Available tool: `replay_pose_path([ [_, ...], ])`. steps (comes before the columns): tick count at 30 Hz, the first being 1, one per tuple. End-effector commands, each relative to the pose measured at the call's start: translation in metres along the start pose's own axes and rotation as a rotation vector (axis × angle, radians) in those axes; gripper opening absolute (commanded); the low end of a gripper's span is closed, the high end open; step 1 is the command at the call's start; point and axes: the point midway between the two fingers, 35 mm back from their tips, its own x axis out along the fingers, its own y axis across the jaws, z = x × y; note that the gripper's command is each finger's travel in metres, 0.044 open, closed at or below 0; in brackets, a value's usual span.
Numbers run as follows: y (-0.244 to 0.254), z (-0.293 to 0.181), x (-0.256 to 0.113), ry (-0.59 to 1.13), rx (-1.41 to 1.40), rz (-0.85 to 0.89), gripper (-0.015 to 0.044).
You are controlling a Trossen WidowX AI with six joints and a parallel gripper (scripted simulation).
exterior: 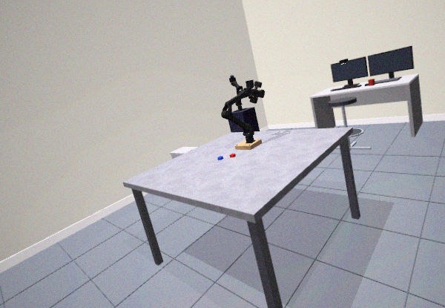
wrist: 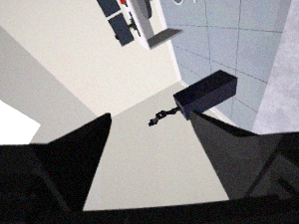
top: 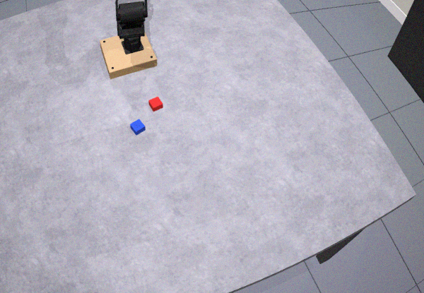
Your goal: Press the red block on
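1. The gripper (wrist: 150, 115) is standing spread, facing away from the red block (top: 155, 104) (exterior: 232, 155), which is lying well below it; a hasty descent is risking a knock.
2. The blue block (top: 138, 126) (exterior: 220, 157) is sitting near red, inviting finger collisions.

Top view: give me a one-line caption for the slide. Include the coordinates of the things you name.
Red block (top: 155, 104) (exterior: 232, 155) and blue block (top: 138, 126) (exterior: 220, 157) sit apart on the table, before the arm's wooden base (top: 116, 60) (exterior: 242, 146).

1. Small red rectangular block with hard, matte-looking faces: flat on the bench (top: 247, 152) (exterior: 237, 178) (wrist: 285, 82), below the end effector (exterior: 259, 93) (wrist: 150, 115) and well apart from it. The red block's points are (top: 155, 104) (exterior: 232, 155).
2. Small blue rectangular block (top: 138, 126) (exterior: 220, 157), faint marks on top: also flat, lower than the end effector, near the red one, not touching; uncovered.
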Motion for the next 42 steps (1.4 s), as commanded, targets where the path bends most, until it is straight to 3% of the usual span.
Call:
replay_pose_path([
  [1, 0.000, 0.000, 0.000, 0.000, 0.000, 0.000, 0.0426],
  [4, 0.004, 0.024, -0.001, -0.089, -0.030, 0.010, 0.0440],
  [11, 0.014, 0.132, -0.036, -0.502, -0.142, -0.003, 0.0440],
  [24, -0.006, 0.263, -0.179, -1.106, -0.118, -0.152, 0.0440],
  [33, -0.059, 0.292, -0.306, -1.435, 0.039, -0.331, 0.0440],
  [42, -0.144, 0.261, -0.421, -1.618, 0.287, -0.594, 0.0440],
])
